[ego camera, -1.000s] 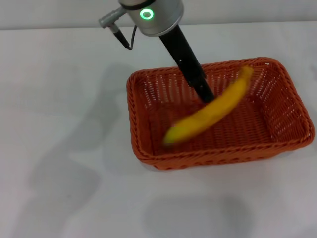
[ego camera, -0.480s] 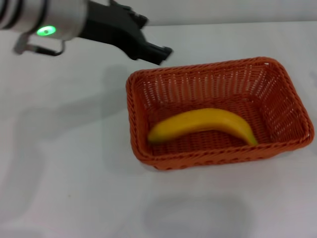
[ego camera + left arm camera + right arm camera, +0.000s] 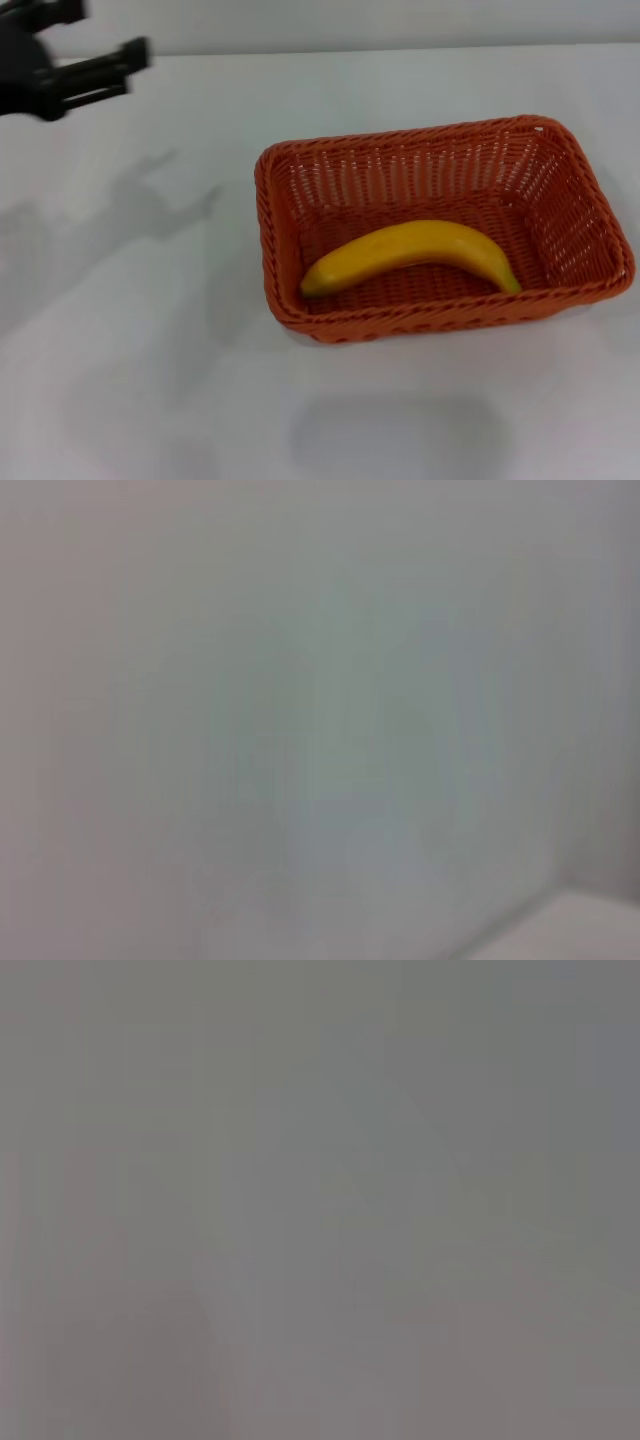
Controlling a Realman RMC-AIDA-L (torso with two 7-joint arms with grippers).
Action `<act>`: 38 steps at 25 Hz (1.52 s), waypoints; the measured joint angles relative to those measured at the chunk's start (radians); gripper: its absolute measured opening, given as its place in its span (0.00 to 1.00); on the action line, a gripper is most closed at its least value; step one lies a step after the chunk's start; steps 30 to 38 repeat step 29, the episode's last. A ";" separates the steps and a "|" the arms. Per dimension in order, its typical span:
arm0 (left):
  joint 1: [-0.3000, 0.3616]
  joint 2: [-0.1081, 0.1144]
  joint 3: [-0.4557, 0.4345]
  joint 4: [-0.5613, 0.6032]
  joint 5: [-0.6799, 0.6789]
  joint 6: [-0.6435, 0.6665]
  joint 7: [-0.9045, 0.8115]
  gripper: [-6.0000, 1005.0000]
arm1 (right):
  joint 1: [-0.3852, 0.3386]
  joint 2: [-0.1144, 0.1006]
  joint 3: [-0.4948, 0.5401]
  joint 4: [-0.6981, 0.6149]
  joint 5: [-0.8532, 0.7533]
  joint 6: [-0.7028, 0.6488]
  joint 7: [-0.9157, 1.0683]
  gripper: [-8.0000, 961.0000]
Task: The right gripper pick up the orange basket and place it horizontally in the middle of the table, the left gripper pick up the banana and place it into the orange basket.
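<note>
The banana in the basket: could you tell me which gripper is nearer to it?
Left. The left gripper hangs open at the table's far left, well away from the banana; the right gripper is out of view.

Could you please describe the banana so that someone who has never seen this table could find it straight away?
On the white table, look for the orange basket, right of centre in the head view. The banana lies flat on its floor, along its length near the front wall. It is the only smooth yellow curved thing there; the left gripper is far off, empty.
</note>
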 joint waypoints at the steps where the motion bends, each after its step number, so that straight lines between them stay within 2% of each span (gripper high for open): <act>1: 0.022 0.000 -0.020 0.043 -0.056 -0.008 0.055 0.88 | -0.010 0.000 0.004 0.004 0.000 -0.017 0.000 0.90; 4: 0.076 -0.001 -0.095 0.184 -0.208 -0.051 0.226 0.88 | -0.030 0.000 0.021 0.017 0.000 -0.053 0.000 0.90; 8: 0.107 -0.002 -0.220 0.405 -0.342 -0.152 0.412 0.88 | -0.043 0.000 0.063 0.049 0.000 -0.087 -0.029 0.90; 13: 0.106 -0.002 -0.382 0.665 -0.389 -0.262 0.593 0.88 | -0.040 -0.001 0.108 0.077 0.000 -0.120 -0.062 0.90; 18: 0.113 -0.002 -0.483 0.861 -0.479 -0.330 0.727 0.88 | -0.037 0.001 0.138 0.079 0.002 -0.140 -0.069 0.90; 26: 0.112 -0.001 -0.495 0.948 -0.542 -0.353 0.802 0.88 | -0.028 0.002 0.247 0.132 0.003 -0.131 -0.145 0.89; 38: 0.108 0.000 -0.496 0.954 -0.554 -0.351 0.812 0.88 | -0.021 0.002 0.254 0.151 0.013 -0.128 -0.171 0.89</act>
